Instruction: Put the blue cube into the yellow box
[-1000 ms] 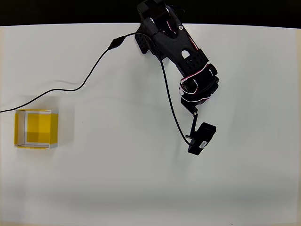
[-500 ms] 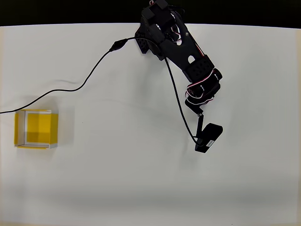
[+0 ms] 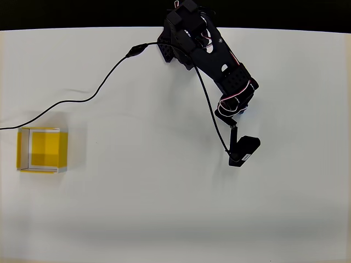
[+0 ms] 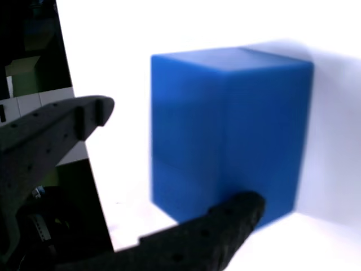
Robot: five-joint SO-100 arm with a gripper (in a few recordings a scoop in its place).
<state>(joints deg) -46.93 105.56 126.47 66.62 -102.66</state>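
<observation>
Wrist view puts the cube (image 4: 225, 132) close up and slightly blurred, standing on the white desk (image 4: 169, 28) just beyond the pincer (image 4: 175, 161). The pincer is spread wide: one finger (image 4: 62, 127) ends left of the cube with a gap, the other (image 4: 225, 220) crosses the cube's lower front edge, and whether it touches cannot be told. The left margin of this view is dark clutter, hard to make out.

From overhead the arm (image 3: 214, 60) reaches from the far edge toward the right of the desk (image 3: 164, 219), and its black wrist camera (image 3: 243, 149) covers the cube. The box (image 3: 43, 149) sits well apart at the left edge, open and upright, a black cable (image 3: 82, 100) running past its far side.
</observation>
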